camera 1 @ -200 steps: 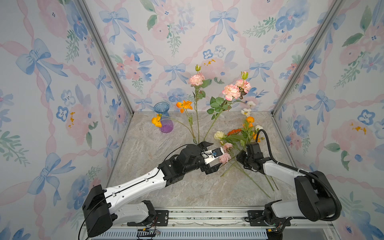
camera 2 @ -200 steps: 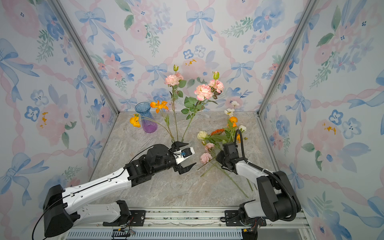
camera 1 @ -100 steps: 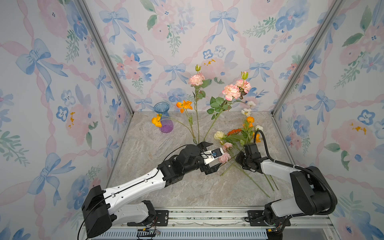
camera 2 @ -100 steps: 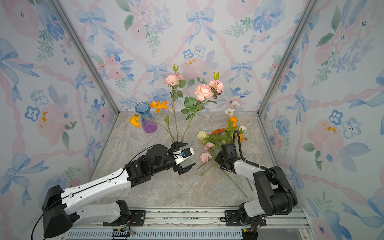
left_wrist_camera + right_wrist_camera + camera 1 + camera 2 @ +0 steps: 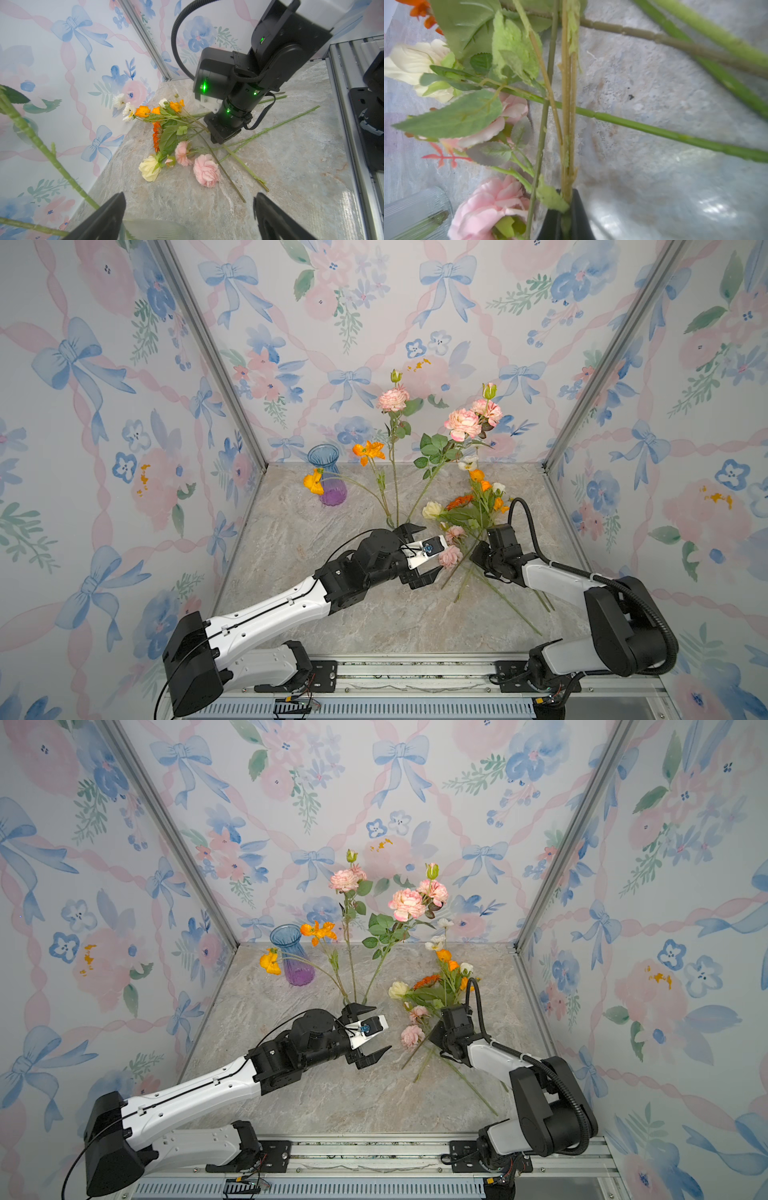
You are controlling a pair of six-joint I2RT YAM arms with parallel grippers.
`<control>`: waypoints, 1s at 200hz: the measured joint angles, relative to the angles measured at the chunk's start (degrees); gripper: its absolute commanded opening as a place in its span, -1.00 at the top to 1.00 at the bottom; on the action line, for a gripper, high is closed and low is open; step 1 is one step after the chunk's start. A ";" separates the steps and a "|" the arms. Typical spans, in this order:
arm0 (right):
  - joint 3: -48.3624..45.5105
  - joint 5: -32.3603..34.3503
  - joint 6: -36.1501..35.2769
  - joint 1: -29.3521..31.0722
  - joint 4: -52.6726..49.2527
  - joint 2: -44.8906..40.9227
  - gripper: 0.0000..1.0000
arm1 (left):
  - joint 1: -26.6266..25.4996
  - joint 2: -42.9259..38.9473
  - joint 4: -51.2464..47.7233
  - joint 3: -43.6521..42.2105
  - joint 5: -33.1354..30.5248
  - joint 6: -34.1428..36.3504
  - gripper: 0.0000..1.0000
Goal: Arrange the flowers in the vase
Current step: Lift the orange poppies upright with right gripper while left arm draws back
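Observation:
Loose flowers (image 5: 465,510) lie heaped on the marble floor at the right: pink (image 5: 206,170), cream (image 5: 150,171), orange and white blooms with crossed green stems. My right gripper (image 5: 476,558) is down in the heap, shut on thin olive stems (image 5: 568,145). A clear ribbed vase (image 5: 153,228) stands beside one finger of my left gripper (image 5: 430,549). It holds tall pink flowers (image 5: 462,424) and orange ones (image 5: 368,450). The left jaws stand wide open, and the far finger is clear of the glass.
A blue-and-purple glass vase (image 5: 328,481) stands at the back left, behind an orange bloom (image 5: 313,483). Papered walls close three sides. A metal rail (image 5: 415,672) with both arm bases runs along the front. Long stems (image 5: 511,605) trail toward the front right.
My right gripper has closed onto the stems in the heap and shifted slightly left. The left arm and the standing flowers have not moved.

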 measured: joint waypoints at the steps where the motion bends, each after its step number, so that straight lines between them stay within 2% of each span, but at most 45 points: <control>1: 0.00 0.07 -0.04 0.00 -0.11 -0.15 1.00 | 0.00 0.00 0.00 0.00 -0.02 0.00 -0.96; 85: 5.01 7.80 -7.28 0.09 -18.99 -17.22 1.00 | 0.00 -0.85 0.00 0.00 -0.02 0.02 -0.96; 110: 8.68 8.28 -10.16 -0.44 -24.74 -20.92 1.00 | 0.00 -1.07 0.00 0.00 -0.02 0.20 -0.96; 163: 10.69 7.72 -17.18 -0.46 -24.74 -31.43 1.00 | 0.00 -2.14 0.02 -0.11 -0.48 0.24 -0.96; 200: 12.44 7.76 -20.00 -0.46 -22.67 -33.46 1.00 | 1.09 -4.57 0.00 -0.61 0.11 0.22 -0.96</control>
